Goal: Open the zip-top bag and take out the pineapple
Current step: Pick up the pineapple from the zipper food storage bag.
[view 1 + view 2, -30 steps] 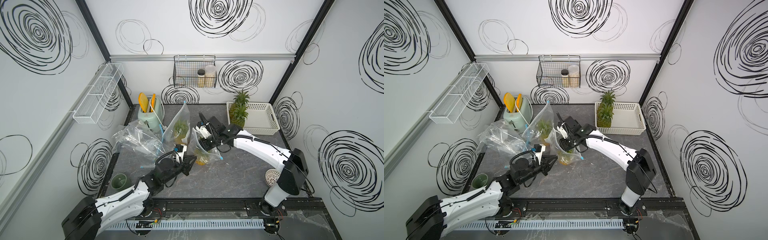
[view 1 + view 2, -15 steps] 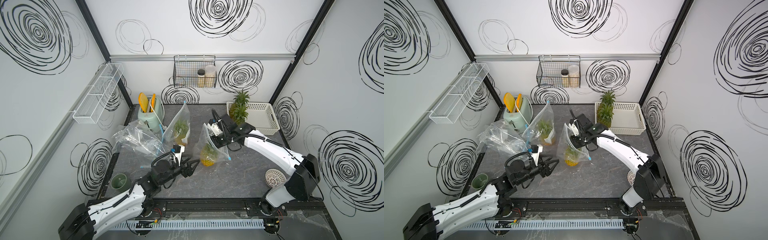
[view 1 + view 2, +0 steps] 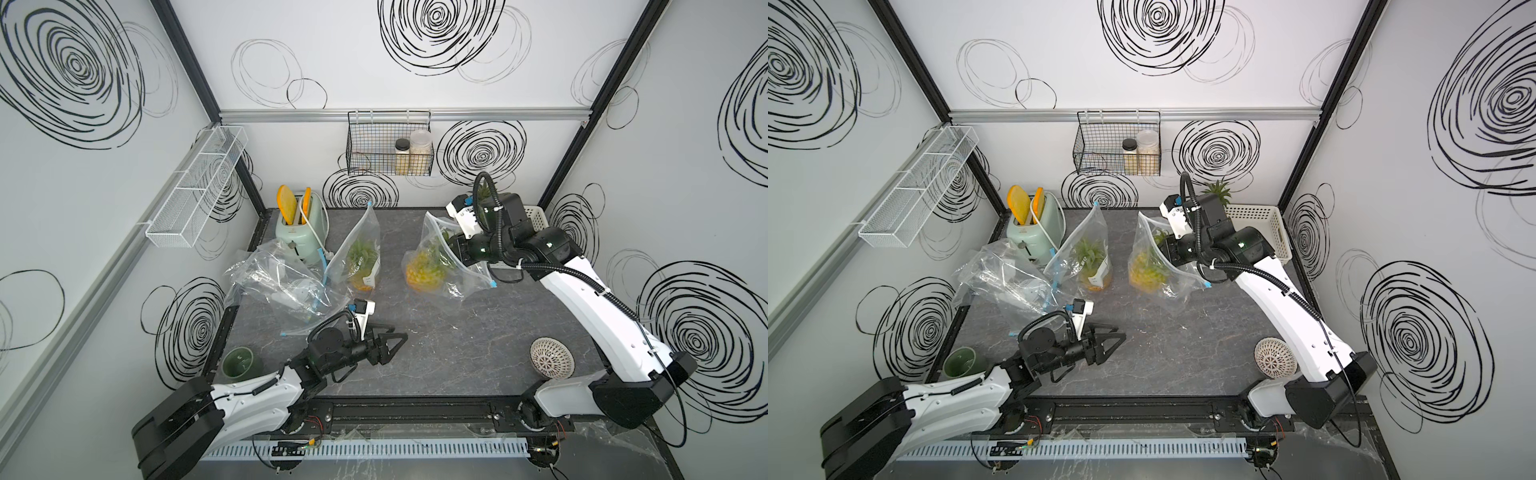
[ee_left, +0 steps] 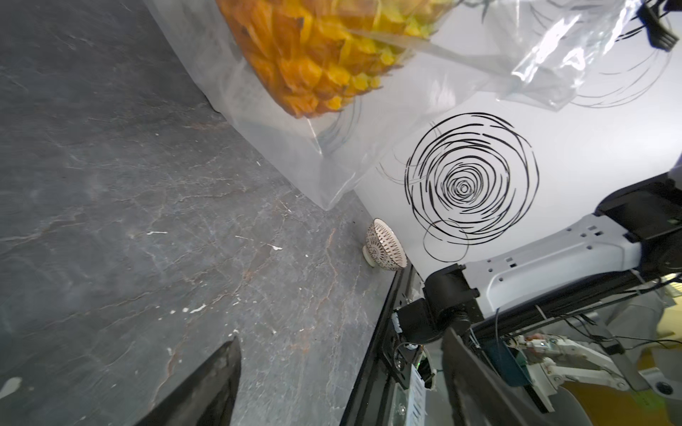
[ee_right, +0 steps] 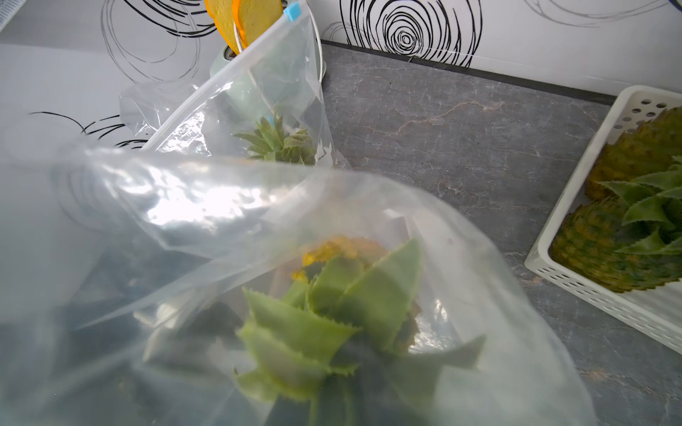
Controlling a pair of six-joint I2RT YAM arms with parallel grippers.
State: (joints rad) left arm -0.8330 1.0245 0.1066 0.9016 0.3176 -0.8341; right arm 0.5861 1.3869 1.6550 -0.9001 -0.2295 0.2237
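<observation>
**Bag held up by the rim, pineapple not out yet**

So the bag (image 3: 434,235) is pinched at its rim by the right fingers (image 3: 457,249), at least as far as can be told from both top views. In the right wrist view the fingers themselves are hidden behind plastic. The bag is held upright over the back right part of the desk (image 3: 457,353), and its blue slider is seen at the end of the rim nearest the right arm. How far the zip is open can't be told, and neither can whether the bag's bottom is touching the desk.

The pineapple (image 3: 422,274) is inside the bag. Its yellow body is sunk low and its green crown is pointed up toward the mouth.

The left fingers (image 3: 397,340) are spread wide with nothing caught between them. They are held low over the front left of the desk, well apart from the bag.

Other stuff lying around:
- A second bag (image 3: 359,249) with its own fruit is stood up near the first one, toward the toaster (image 3: 297,232).
- Empty bags (image 3: 278,282) are crumpled in front of the toaster.
- More pineapples are piled in a white basket (image 5: 590,287) at the back right.
- A patterned bowl (image 3: 552,357) is parked at the front right.
- A green cup (image 3: 237,365) is parked at the front left.
</observation>
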